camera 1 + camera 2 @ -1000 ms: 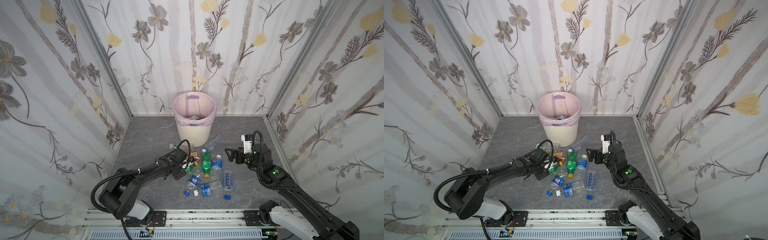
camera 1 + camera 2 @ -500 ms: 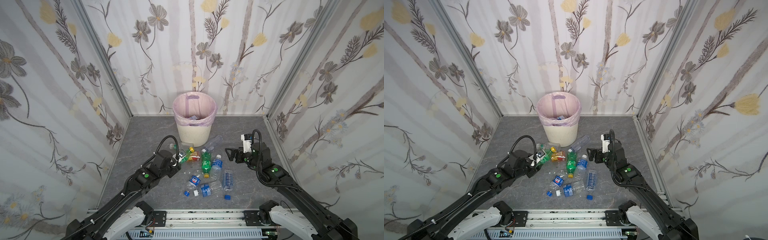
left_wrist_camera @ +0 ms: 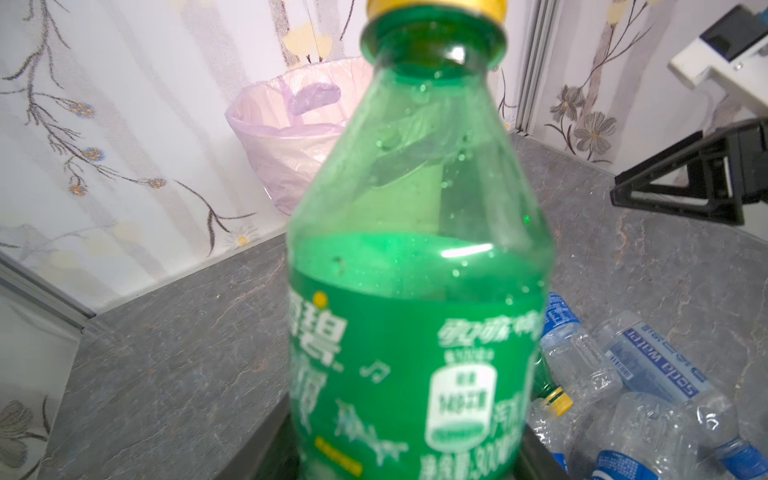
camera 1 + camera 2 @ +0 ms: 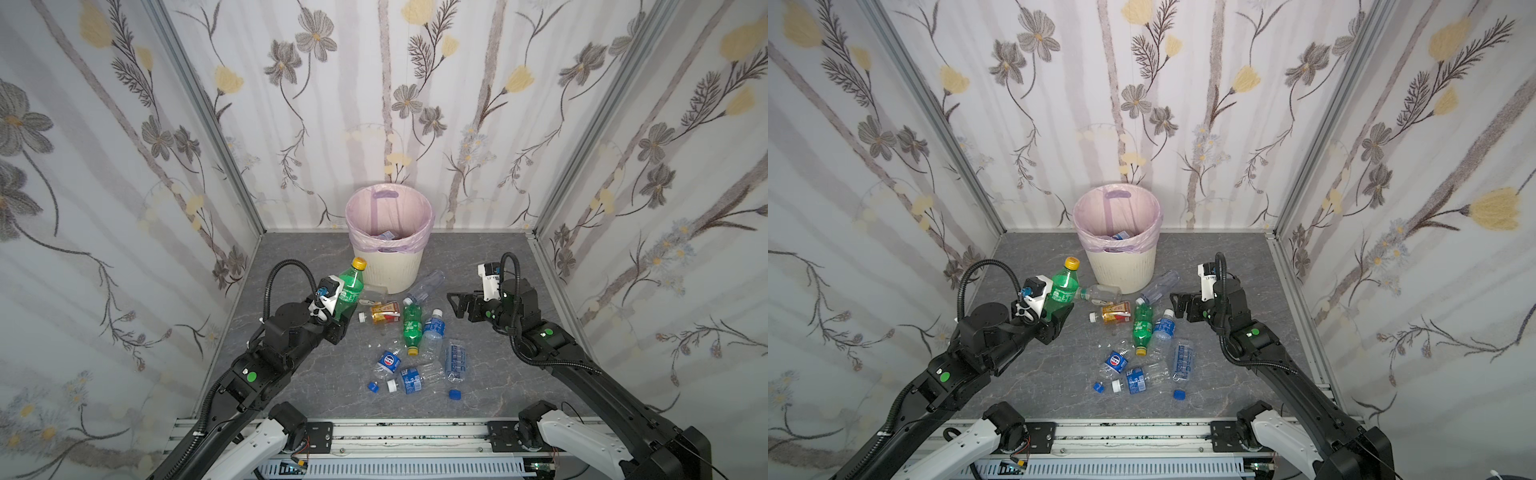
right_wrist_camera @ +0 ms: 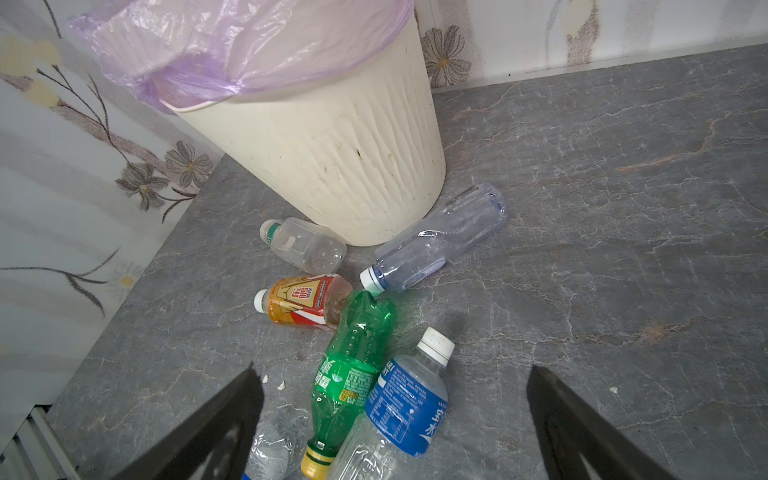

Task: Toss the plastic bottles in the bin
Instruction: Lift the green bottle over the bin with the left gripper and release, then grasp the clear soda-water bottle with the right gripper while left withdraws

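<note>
At the front of the grey bench point(image 4: 332, 374), a blue cap point(image 4: 455, 394) and a white cap point(image 4: 390, 386) sit on the necks of crushed clear bottles with blue labels point(image 4: 411, 379). Just behind them a lying green bottle point(image 4: 410, 324), its yellow cap toward the front, rests against a blue-labelled bottle with a white cap point(image 4: 433, 328).

On the left, the left end effector point(image 4: 341, 311) is clenched on the lower body of the held green bottle point(image 4: 349, 289). This bottle is lifted clear of the bench, cap up, near the bin's left side in both top views. On the right, the right end effector point(image 4: 457, 306) hangs released, its jaws wide apart with nothing between them, just right of the pile.

Further back, a red-orange labelled bottle point(image 4: 384, 312) touches the lying green bottle's base. Beyond it, a small clear bottle point(image 4: 1100, 293) and a longer bluish clear bottle point(image 4: 424, 286) lie just beside the foot of the bin point(image 4: 388, 270). The bin is cream, ribbed and lined with a lilac bag, and stands against the back wall.
</note>
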Controlling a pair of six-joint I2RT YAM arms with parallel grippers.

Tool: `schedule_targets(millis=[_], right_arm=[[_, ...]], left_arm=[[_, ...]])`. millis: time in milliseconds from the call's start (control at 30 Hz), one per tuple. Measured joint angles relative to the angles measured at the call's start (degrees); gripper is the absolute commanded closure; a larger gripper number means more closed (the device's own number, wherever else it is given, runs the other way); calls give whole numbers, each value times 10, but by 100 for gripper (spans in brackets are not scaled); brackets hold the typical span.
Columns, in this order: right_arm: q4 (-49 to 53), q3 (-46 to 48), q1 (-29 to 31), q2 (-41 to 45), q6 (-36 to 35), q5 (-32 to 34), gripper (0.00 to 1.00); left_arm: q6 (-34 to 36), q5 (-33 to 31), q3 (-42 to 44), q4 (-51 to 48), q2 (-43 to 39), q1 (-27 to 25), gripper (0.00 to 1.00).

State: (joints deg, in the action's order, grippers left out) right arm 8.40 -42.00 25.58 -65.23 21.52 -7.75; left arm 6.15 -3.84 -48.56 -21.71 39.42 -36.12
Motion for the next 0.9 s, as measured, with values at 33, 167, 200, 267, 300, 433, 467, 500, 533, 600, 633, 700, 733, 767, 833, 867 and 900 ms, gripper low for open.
schedule_targets(millis=[33, 167, 200, 267, 300, 433, 467, 500, 533, 600, 633, 700, 733, 767, 833, 867, 900], right_arm=[[1, 0, 0, 0, -2, 0, 0], [7, -1, 0, -11, -6, 0, 0], [10, -2, 0, -15, -6, -3, 1], [22, -12, 0, -22, -6, -10, 1], [23, -19, 1, -24, -6, -12, 1], [32, -31, 2, -23, -5, -22, 1], [41, -31, 2, -20, -5, -22, 1], [52, -31, 2, -16, -5, -21, 1], [61, -31, 2, -12, -5, -21, 1], [77, -31, 2, -4, -5, -14, 1], [84, -30, 2, -1, -5, -10, 1], [101, -30, 2, 3, -5, -8, 2], [111, -30, 2, 3, -5, -6, 2], [119, -30, 2, 3, -3, -2, 2], [141, -30, 2, 2, 1, 3, 2], [150, -30, 4, -2, 1, 2, 3], [163, -30, 6, -8, 6, 3, 3]], left_arm=[[-6, 2, -18, 5, 21, 0, 39], [-22, 18, -151, 35, 164, 2, 36], [-26, 25, -217, 42, 226, 5, 23], [-38, 20, -332, 71, 334, 11, 0], [-52, 13, -391, 76, 385, 19, 0], [-113, 7, -521, 83, 502, 54, 0], [-125, 6, -526, 82, 507, 59, 0], [-136, 2, -525, 78, 507, 63, 0], [-143, 1, -516, 81, 501, 65, 0], [-154, 4, -481, 82, 476, 67, 0], [-156, 4, -456, 80, 457, 69, 0], [-160, 0, -406, 77, 419, 74, 0], [-162, -5, -374, 77, 392, 78, 0], [-163, -9, -346, 77, 368, 80, 0], [-165, -17, -284, 77, 307, 86, 0], [-168, -21, -253, 81, 278, 89, 0], [-172, -23, -219, 80, 245, 94, 0]])
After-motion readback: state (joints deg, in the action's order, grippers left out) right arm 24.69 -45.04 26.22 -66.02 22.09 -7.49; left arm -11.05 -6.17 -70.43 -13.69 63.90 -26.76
